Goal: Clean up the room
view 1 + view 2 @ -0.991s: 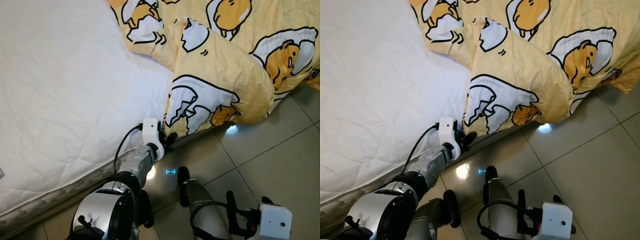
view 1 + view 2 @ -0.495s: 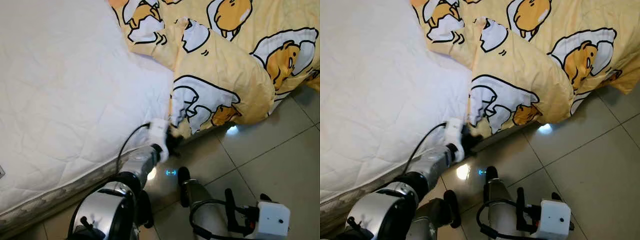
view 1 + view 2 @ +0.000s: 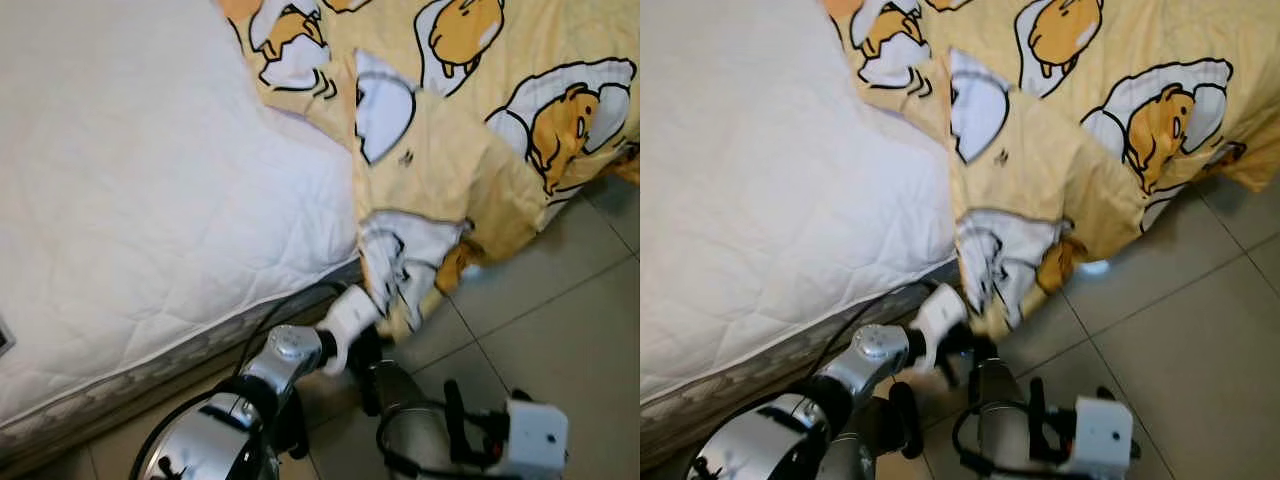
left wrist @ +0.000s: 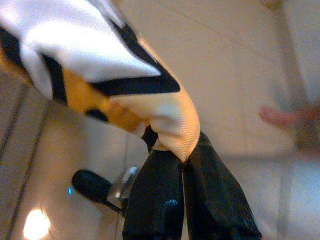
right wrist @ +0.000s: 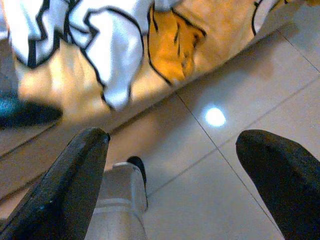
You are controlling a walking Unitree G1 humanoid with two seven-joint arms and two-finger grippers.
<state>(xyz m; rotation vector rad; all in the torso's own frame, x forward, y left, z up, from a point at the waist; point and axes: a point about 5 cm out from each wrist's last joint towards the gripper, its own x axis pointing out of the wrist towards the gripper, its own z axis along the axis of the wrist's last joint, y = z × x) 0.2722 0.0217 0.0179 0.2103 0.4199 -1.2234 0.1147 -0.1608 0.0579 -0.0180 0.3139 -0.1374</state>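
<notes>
One corner of the blanket point(image 3: 440, 160) is pinched tight in my left hand point(image 4: 182, 155), low beside the bed point(image 3: 130, 190).
Most tidying remains: the yellow cartoon-print cloth lies crumpled, spilling off the mattress edge toward the floor point(image 3: 560, 330). My right hand point(image 5: 170, 165) hangs wide open, idle.

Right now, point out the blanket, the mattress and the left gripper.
blanket point(image 3: 455, 160), left eye view, on the yellow fold over the bed edge.
mattress point(image 3: 150, 180), left eye view, on its quilted white top.
left gripper point(image 4: 184, 162), left wrist view, where the fingers pinch the blanket hem.
</notes>
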